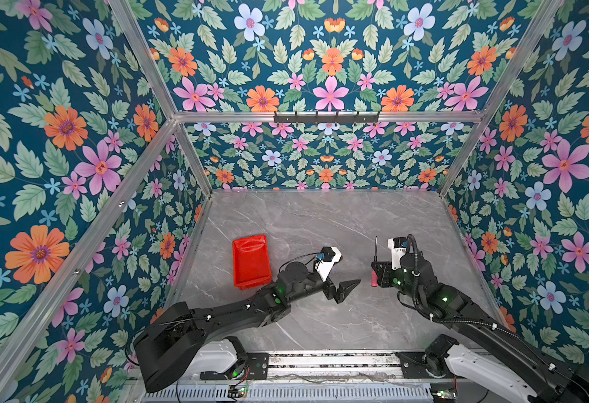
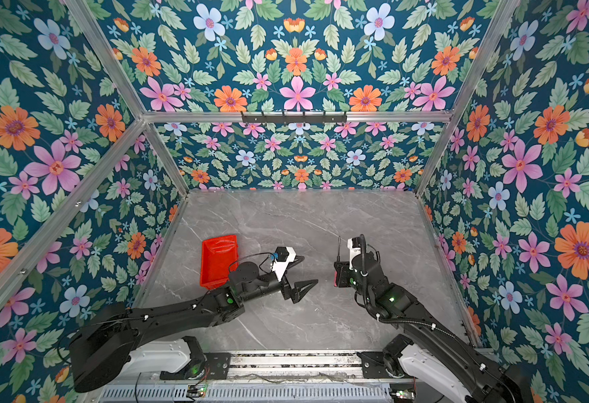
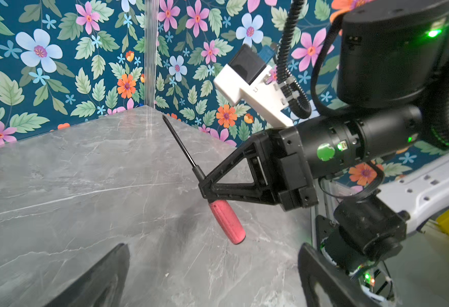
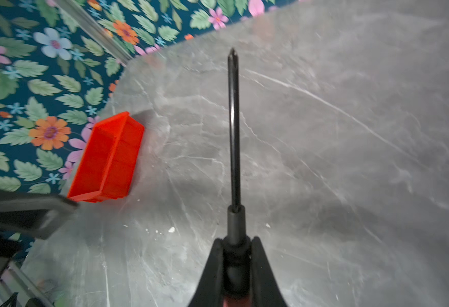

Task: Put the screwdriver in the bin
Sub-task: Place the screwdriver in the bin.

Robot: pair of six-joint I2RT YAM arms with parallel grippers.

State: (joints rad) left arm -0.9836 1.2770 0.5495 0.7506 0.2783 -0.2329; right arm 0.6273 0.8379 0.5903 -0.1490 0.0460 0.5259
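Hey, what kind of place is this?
Likely a robot test cell, not a home: two arms mounted on a rail, an aluminium frame carrying floral walls, and a marble-look table.

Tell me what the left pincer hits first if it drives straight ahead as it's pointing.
Probably the screwdriver, its red handle sticking out of the right pincer that grips it; only tabletop lies between. Height is unclear, so it might pass under.

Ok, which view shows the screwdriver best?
Left wrist: the whole screwdriver, tip to handle, side-on, clamped in the right hand. Right wrist shows mainly the shaft. Both top views show it small, partly hidden by that hand.
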